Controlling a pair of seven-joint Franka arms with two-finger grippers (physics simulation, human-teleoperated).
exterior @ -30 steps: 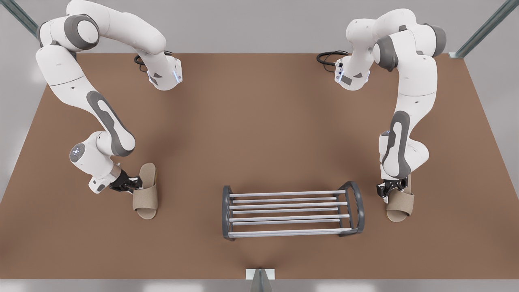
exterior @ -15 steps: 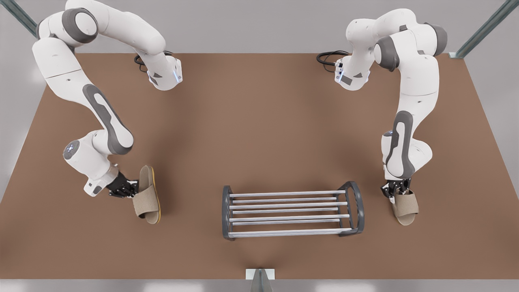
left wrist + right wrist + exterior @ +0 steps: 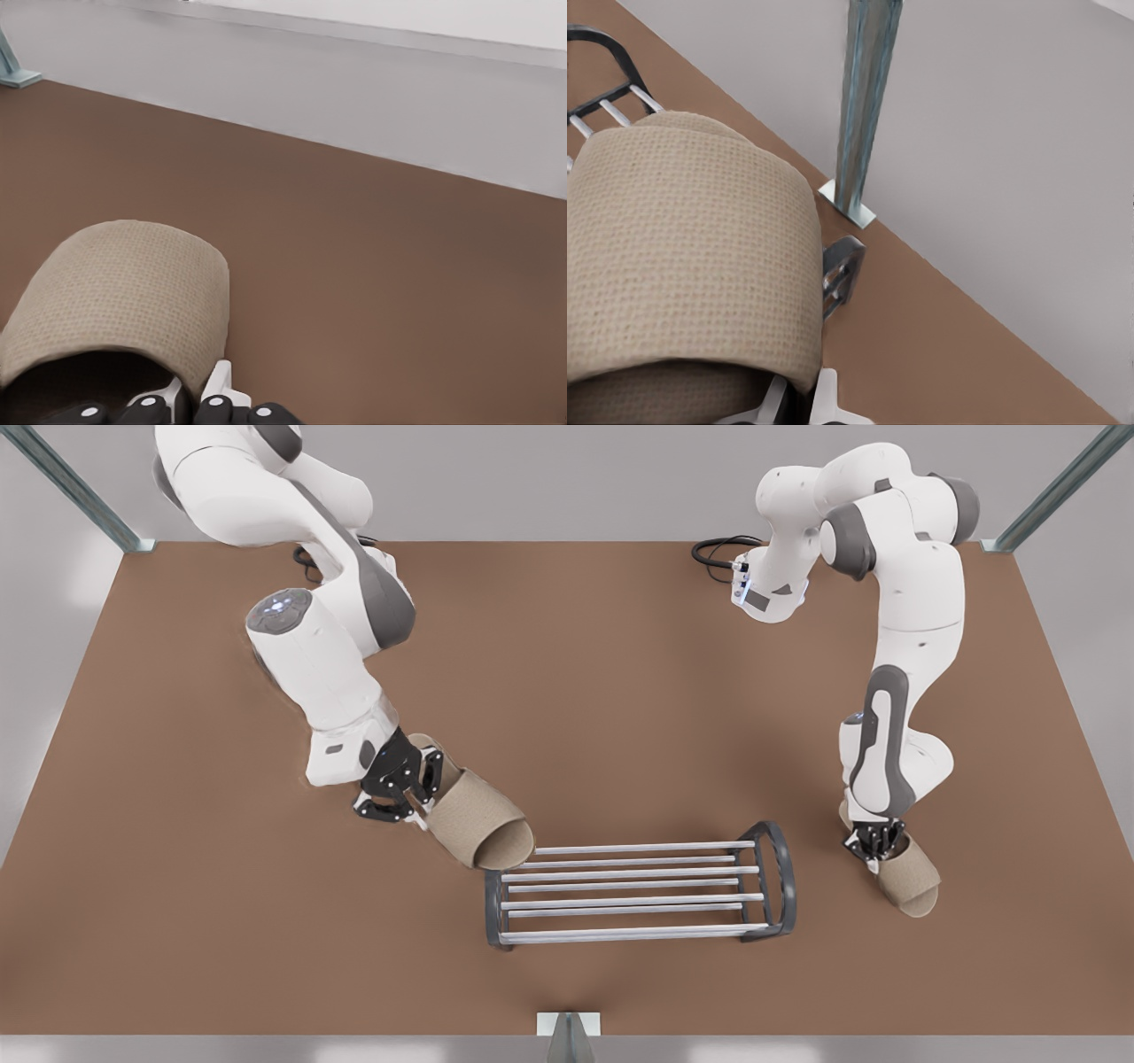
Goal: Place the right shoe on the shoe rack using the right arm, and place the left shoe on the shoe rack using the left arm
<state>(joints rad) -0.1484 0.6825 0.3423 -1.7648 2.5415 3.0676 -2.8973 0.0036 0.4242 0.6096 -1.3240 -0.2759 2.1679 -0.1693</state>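
The right end effector (image 3: pixel 416 795), clamped on the right shoe (image 3: pixel 474 825), has swung from the front view's left to the shoe rack (image 3: pixel 638 886). The left end effector (image 3: pixel 877 841) grips the left shoe (image 3: pixel 908 875) beside the rack's other end. The right wrist view reveals a metal post (image 3: pixel 868 97).

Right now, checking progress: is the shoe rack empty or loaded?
Empty: shoe rack bars bare; right shoe and left shoe held in jaws.

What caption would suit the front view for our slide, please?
Right gripper and left gripper each hold a beige slipper beside the shoe rack.
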